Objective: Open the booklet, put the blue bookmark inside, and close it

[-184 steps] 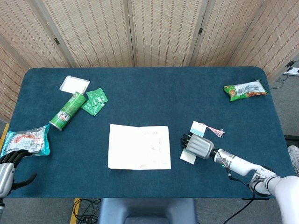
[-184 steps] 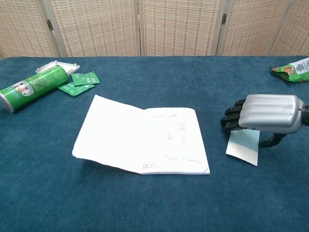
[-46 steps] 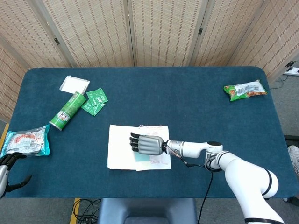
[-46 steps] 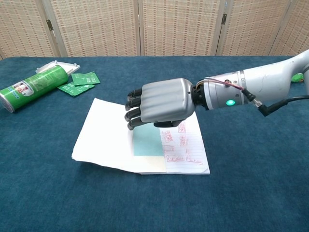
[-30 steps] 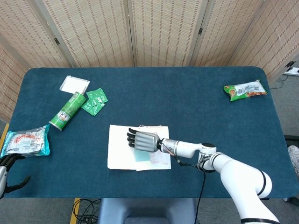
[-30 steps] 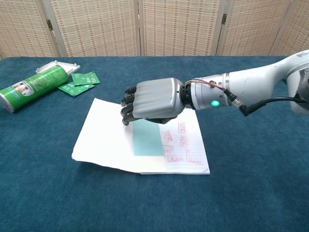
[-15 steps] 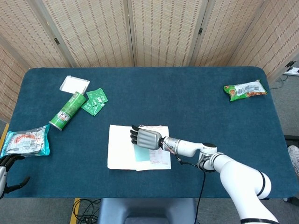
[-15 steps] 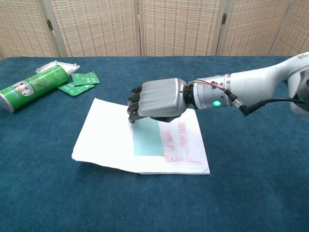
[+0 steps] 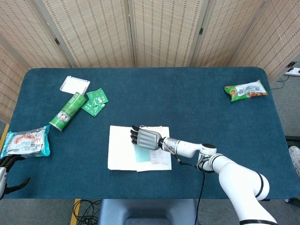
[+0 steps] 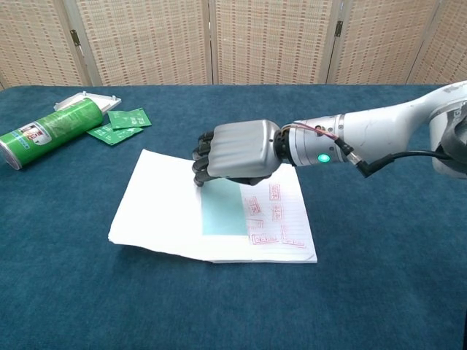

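Chest view: blue bookmark (image 10: pixel 222 209) inside open booklet (image 10: pixel 168 208), right hand (image 10: pixel 237 153) fingers (image 10: pixel 202 164) curled, empty.

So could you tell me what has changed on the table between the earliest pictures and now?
The bookmark moved from the cloth right of the booklet onto its open page, carried leftward by the right hand, which now hovers over its far end. The booklet, can, packets and left hand stayed put.
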Robot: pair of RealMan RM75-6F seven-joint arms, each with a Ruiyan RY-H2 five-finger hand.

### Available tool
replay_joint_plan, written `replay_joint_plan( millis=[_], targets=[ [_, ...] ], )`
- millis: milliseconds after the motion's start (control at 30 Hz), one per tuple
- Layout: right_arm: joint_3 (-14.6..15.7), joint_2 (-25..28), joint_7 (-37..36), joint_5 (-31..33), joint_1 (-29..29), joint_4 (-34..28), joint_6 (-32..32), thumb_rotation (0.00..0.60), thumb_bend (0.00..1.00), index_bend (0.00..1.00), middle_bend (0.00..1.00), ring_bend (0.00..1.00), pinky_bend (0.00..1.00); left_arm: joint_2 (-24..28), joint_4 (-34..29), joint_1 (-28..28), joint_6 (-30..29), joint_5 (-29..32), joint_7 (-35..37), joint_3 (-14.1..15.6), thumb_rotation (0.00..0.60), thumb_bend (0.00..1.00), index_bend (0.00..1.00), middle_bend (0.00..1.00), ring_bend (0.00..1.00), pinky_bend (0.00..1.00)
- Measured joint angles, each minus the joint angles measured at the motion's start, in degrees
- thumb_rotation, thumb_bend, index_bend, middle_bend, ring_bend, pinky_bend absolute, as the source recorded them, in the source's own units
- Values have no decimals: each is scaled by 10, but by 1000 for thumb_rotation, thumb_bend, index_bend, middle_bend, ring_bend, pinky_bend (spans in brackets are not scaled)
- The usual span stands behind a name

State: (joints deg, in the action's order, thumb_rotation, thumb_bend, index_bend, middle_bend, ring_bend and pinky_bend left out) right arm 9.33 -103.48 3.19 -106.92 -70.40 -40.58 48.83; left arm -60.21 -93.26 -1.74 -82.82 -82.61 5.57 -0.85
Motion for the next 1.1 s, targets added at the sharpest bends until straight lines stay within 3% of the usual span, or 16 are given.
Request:
replay_joint_plan(
  millis=[600,1100],
  targets=[
    [3,3,10,8,10,3,-5,600,875,220,175,113,148,-3,6,0,2,-1,4,0,600,242,319,265,214,248],
    [-16,-25,11,20,0,29,-12,600,872,220,175,110,148,-2,7,5,0,3,6,2,600,242,319,265,214,248]
  ],
)
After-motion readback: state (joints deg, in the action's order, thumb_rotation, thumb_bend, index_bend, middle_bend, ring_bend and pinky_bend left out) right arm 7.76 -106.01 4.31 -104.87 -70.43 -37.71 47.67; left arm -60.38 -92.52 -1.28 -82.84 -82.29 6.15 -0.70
